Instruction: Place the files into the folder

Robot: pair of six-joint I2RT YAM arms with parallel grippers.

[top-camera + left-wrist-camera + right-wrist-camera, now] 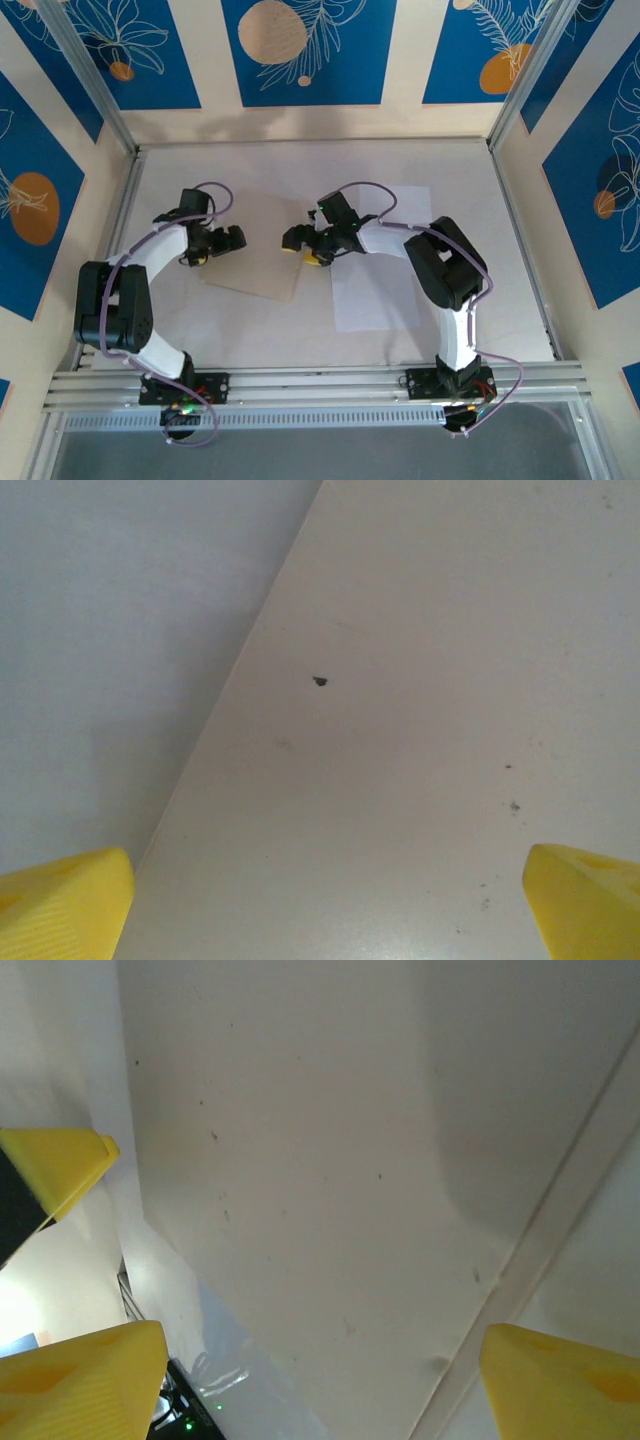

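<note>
Folder: tan card lying flat on the bench, a shade left of centre and skewed off square. From above it looks shut, and this is where the sheets must end up.
Files: white sheets flat on the bench just beside the folder at its 3 o'clock, partly under the right arm. None is in the folder yet.
Left fingers: they hang over the folder's 9 o'clock side. The wrist view has the yellow fingertips spread as wide as they go, with the card's slanting edge below and nothing pinched.
Right fingers: they sit at the folder's 3 o'clock edge. Their yellow fingertips stand apart with tan card across the gap, and I can't tell if they touch it.
Step in hand: getting the cover open, I'd say, before any sheet moves.
Doing it well: take a shallow bite on the top cover alone, at its free edge, so the back cover stays down. The left fingers could press the far half flat to stop the folder sliding.
Watch for: thin card slipping out of the pinch, both covers lifting together, or the folder skating towards 9 o'clock.
</note>
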